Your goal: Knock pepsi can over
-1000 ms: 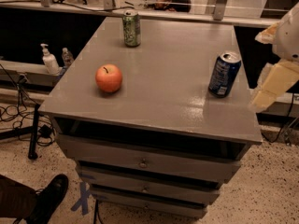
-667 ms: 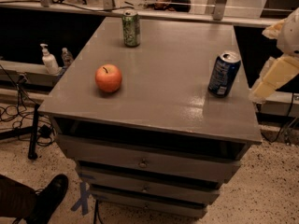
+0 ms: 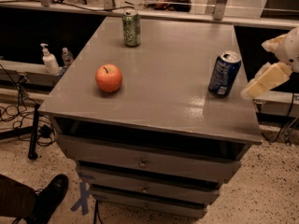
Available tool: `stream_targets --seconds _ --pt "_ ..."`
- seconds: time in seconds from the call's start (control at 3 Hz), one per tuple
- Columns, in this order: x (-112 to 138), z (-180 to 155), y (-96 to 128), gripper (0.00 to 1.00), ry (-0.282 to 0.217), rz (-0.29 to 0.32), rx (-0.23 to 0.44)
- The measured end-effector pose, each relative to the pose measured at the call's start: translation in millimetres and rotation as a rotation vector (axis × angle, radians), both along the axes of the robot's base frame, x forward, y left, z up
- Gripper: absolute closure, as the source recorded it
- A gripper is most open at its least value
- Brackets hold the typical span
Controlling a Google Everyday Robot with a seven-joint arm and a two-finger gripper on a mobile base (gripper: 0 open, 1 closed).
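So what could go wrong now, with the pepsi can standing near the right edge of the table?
1. The tool hangs right of the pepsi can, beyond the table edge and low; moving in, it might hit that edge.
2. The can stands near the right edge, so once tipped it could roll off onto the floor.
3. A low push may only slide it.
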State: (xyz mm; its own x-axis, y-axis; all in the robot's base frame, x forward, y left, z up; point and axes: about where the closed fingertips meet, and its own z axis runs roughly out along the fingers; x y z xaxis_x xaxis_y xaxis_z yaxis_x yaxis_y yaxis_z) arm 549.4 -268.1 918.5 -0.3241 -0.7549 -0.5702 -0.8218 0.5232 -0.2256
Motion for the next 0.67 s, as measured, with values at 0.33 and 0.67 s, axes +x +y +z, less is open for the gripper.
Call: stream_targets --seconds 0.33,0.67 --pt "7.3 -17.3 -0.7 0.00 0.009 -0.021 0.161" --pt "8.2 -32.9 10.4 0.00 0.005 -0.028 0.355"
